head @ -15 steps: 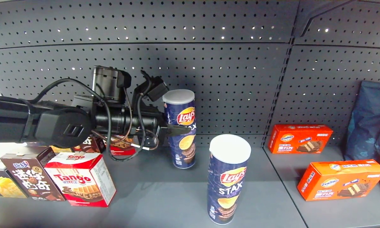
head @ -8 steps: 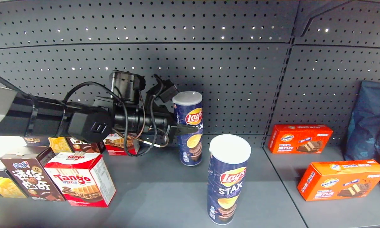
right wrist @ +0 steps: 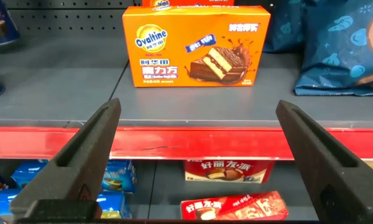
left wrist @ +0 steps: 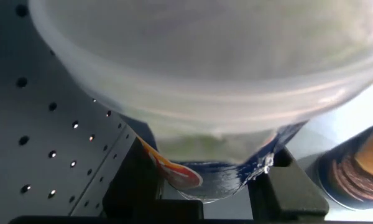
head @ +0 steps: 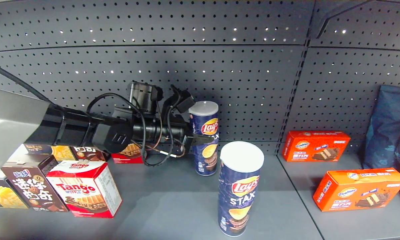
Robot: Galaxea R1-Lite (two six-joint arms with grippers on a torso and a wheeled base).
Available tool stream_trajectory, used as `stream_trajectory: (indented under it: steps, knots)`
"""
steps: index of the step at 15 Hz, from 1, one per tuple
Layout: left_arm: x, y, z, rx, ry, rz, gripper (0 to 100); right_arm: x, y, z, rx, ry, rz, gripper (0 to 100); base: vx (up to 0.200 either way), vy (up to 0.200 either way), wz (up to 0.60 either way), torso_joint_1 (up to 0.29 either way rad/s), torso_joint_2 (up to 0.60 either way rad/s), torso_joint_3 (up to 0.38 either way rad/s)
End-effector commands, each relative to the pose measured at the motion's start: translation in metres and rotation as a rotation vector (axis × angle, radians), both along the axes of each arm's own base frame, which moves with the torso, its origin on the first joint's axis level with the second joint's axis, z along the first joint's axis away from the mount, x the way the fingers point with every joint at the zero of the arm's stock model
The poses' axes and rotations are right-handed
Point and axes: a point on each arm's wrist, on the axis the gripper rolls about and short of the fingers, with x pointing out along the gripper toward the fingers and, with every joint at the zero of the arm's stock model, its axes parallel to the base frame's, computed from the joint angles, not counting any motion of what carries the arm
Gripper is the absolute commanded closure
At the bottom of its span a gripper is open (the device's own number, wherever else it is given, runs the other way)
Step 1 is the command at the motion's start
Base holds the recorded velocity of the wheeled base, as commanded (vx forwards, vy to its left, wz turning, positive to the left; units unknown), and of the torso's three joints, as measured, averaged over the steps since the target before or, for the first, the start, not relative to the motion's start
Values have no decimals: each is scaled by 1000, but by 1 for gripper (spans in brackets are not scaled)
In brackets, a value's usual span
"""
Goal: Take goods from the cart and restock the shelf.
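Nearest, before the shelf's red front edge, the right gripper hangs with its fingers spread wide and nothing between them. Beyond it lies a flat orange cardboard snack box.

On the grey metal shelf the closest item is a tall dark-blue chip can with a white lid, standing upright. A red-and-white wafer box sits well off to its left. Behind that can and slightly left, the left gripper pinches a second dark-blue chip can with a translucent lid at mid-height. This can is upright and close to the dark perforated back panel. Whether its base touches the shelf I cannot tell.

The risks, as I judge them:
- The held can is near the front one, so a sideways drift could knock the front can over.
- Letting go with the base off the shelf would drop a tall, narrow can that tips easily.
- Pushing deeper could jam it against the back panel.

The left wrist view gives the grip itself, with the dark fingers pressed on either side of the body under the lid. The head view gives the can's stance and spacing instead. The right wrist view adds a lower shelf stocked with boxes.
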Motion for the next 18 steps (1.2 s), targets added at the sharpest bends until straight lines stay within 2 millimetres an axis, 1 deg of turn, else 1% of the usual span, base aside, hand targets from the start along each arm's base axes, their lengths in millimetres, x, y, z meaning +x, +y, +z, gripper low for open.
stream_trajectory:
  steps: [1,8,10,11,13,15,16,18]
  knots:
    - [3,-3,-6,5,12,-6,100,0,0,0,0,1,1,0,0,0,0,0,0,0]
    - [7,-14,-21,14,32,-24,100,0,0,0,0,1,1,0,0,0,0,0,0,0]
    - [6,-15,-22,15,30,-25,100,0,0,0,0,1,1,0,0,0,0,0,0,0]
    - [6,-15,-22,16,31,-25,0,0,0,0,0,1,1,0,0,0,0,0,0,0]
    - [5,-16,-21,15,31,-26,0,0,0,0,0,1,1,0,0,0,0,0,0,0]
    - [5,-13,-21,12,19,-17,0,0,0,0,0,1,1,0,0,0,0,0,0,0]
    - [3,-11,-22,13,24,-14,0,0,0,0,0,1,1,0,0,0,0,0,0,0]
    - [-6,-3,-17,13,22,-6,0,0,0,0,0,1,1,0,0,0,0,0,0,0]
